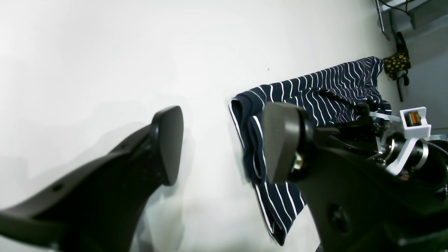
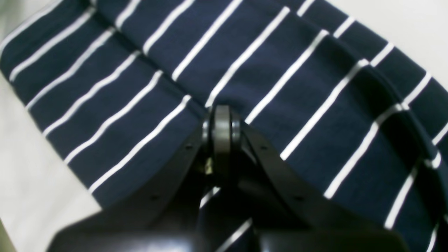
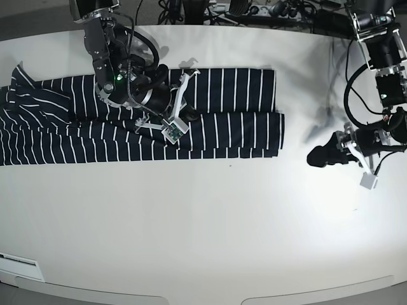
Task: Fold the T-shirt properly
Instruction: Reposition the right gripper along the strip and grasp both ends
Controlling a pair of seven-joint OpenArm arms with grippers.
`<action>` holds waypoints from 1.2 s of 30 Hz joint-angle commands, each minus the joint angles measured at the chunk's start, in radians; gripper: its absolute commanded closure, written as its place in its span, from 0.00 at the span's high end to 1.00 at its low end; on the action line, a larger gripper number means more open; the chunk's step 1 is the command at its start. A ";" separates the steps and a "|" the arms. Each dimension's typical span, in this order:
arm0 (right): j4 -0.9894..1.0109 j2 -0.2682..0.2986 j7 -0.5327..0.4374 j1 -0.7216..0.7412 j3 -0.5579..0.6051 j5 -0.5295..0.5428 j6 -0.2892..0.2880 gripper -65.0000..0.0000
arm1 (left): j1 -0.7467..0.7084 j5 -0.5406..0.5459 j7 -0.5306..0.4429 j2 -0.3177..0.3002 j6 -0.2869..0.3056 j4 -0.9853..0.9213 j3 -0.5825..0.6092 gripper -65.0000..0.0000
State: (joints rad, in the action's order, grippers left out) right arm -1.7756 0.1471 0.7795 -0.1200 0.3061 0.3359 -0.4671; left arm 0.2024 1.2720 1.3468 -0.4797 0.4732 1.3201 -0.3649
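The T-shirt (image 3: 241, 127), dark navy with thin white stripes, lies flat in a long band across the left half of the white table (image 3: 203, 222). My right gripper (image 3: 189, 114) sits over the middle of the band, where two folded layers meet. In the right wrist view the right gripper (image 2: 221, 120) is shut, its tips above a crease of the T-shirt (image 2: 297, 70). My left gripper (image 3: 316, 156) hovers over bare table to the right of the shirt. In the left wrist view the left gripper (image 1: 224, 140) stands part open and empty, with the T-shirt (image 1: 315, 84) beyond it.
Cables and equipment (image 3: 254, 13) line the table's far edge. A white label (image 3: 16, 259) sits at the front left edge. A dark object with yellow dots (image 1: 397, 63) hangs beyond the shirt in the left wrist view.
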 commanded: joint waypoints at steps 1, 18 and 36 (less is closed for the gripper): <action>0.006 0.000 -0.002 0.010 0.008 -0.025 0.011 0.00 | 0.023 0.024 -0.011 -0.019 0.005 0.014 -0.004 0.58; -0.001 0.000 -0.065 0.106 0.170 -0.237 0.320 0.00 | 0.023 0.111 0.005 -0.019 0.040 0.014 -0.004 0.58; -0.231 0.123 0.029 0.117 0.071 -0.314 0.375 0.31 | 0.023 -0.245 -0.113 0.115 -0.144 0.012 -0.003 0.58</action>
State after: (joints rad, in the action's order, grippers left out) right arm -1.9850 0.2691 0.8326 -0.0196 0.3817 0.0257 -0.0959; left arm 0.2016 1.0039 1.2449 -0.3508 0.3279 1.3167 -0.3656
